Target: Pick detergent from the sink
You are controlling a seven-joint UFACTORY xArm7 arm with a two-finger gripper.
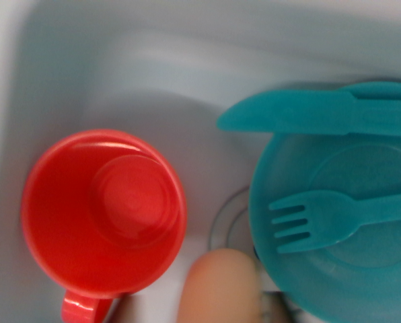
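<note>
Your sink [66, 60] holds one red cup [103, 215] lower left, one teal plate [335, 269] lower right, one knife [315, 111], one fork [328, 219]. Beige rounded object [221, 286] at bottom centre, possibly the detergent. Pincer state: cannot tell.

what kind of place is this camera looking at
Most likely the inside of a small sink basin, perhaps a toy kitchen one. Its pale moulded walls curve round a drain ring, and plastic dishware sits in it: a red cup and a teal plate carrying a fork and knife.
</note>
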